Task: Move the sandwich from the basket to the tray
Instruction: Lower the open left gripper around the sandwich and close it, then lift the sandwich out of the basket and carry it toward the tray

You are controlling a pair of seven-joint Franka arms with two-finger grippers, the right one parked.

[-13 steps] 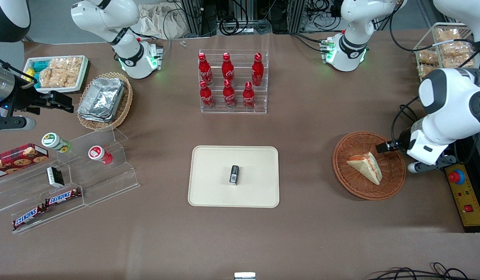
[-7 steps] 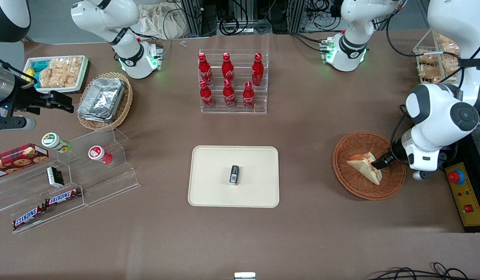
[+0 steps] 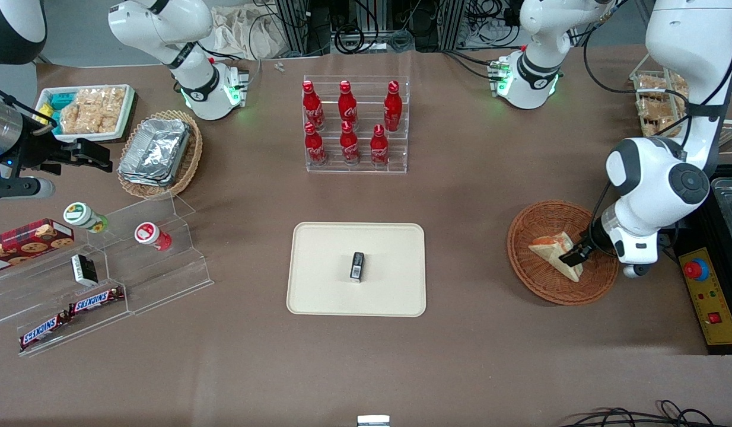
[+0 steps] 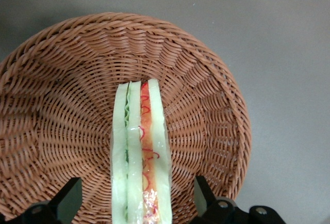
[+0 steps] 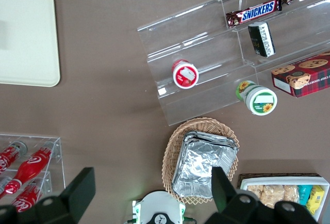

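The sandwich (image 3: 553, 251), a pale bread wedge with red, orange and green filling, lies in the round reddish-brown wicker basket (image 3: 538, 287) toward the working arm's end of the table. In the left wrist view the sandwich (image 4: 139, 157) stands on edge in the basket (image 4: 62, 79). My left gripper (image 3: 573, 255) is above the basket, open, with its fingers lined up on either side of the sandwich (image 4: 138, 203) but not yet around it. The cream tray (image 3: 324, 284) lies mid-table; its corner shows in the right wrist view (image 5: 26, 33).
A small dark packet (image 3: 357, 265) lies on the tray. A clear rack of red bottles (image 3: 354, 126) stands farther from the front camera. A yellow box with a red button (image 3: 707, 296) sits beside the basket. Clear steps with snacks (image 3: 99, 279) stand toward the parked arm's end.
My left gripper has come down from beside the basket's rim and is now above the sandwich. The sandwich has hardly moved.
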